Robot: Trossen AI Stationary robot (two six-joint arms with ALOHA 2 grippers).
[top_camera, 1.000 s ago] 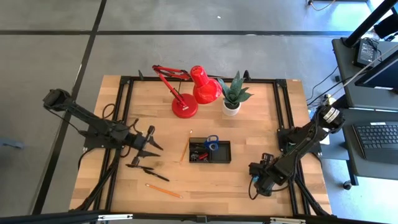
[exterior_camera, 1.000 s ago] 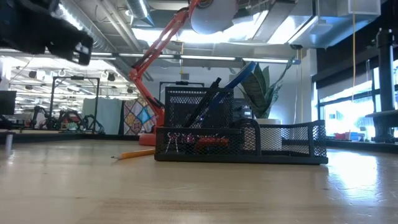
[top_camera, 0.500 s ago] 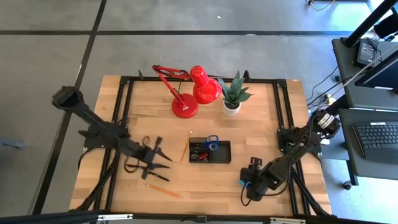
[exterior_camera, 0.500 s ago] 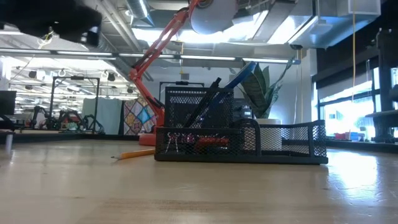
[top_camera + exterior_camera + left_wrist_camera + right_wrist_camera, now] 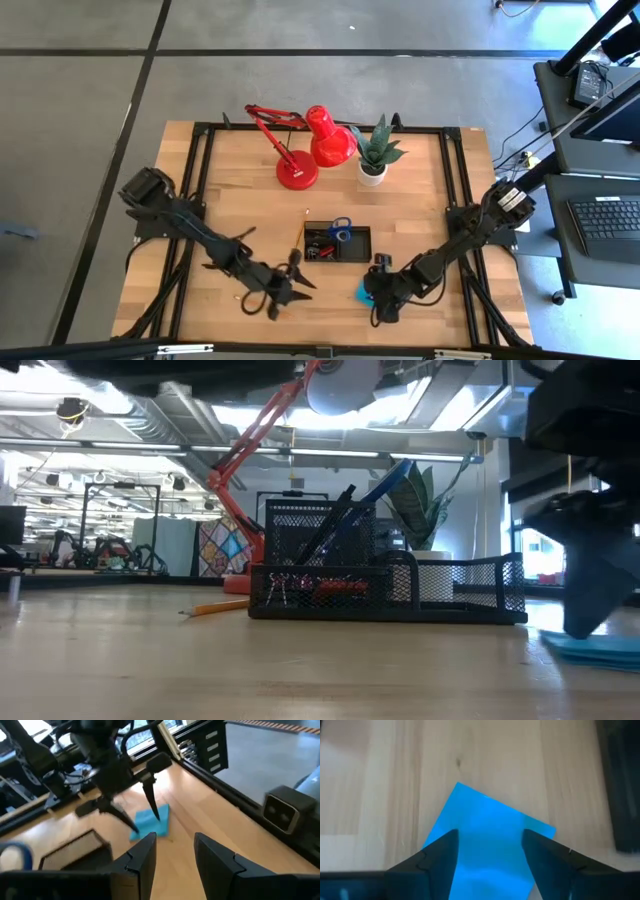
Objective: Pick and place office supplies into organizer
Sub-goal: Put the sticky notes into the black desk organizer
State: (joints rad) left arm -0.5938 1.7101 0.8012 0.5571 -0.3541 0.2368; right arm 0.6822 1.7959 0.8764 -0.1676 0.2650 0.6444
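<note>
A blue square note pad (image 5: 362, 293) lies flat on the table, near-right of the black mesh organizer (image 5: 352, 256). My right gripper (image 5: 490, 834) is open and points down over the pad (image 5: 490, 815), one finger toward each side. In the low view it (image 5: 590, 585) stands over the pad (image 5: 600, 649). My left gripper (image 5: 295, 277) is open and empty, near-left of the organizer, facing the pad (image 5: 150, 820). Blue-handled scissors (image 5: 340, 228) stand in the organizer. A pencil (image 5: 296, 243) lies on the table left of the organizer. My right gripper's fingertips (image 5: 160, 815) reach down to the note pad's top face (image 5: 147, 822) from above, with the pad flat on the table. I cannot tell whether they touch it.
A red desk lamp (image 5: 300, 170) and a potted plant (image 5: 375, 155) stand at the far side. The organizer (image 5: 470, 595) sits mid-table between the two grippers. A black frame rail (image 5: 455, 180) runs along the table's edges. My left arm (image 5: 215, 245) covers part of the table's near-left.
My left gripper has swung from the table's left side toward the near edge and the centre. My right gripper has moved toward the table's left. The blue note pad, only partly seen in the earlier high frames, now shows under the right gripper in both the high and low views.
</note>
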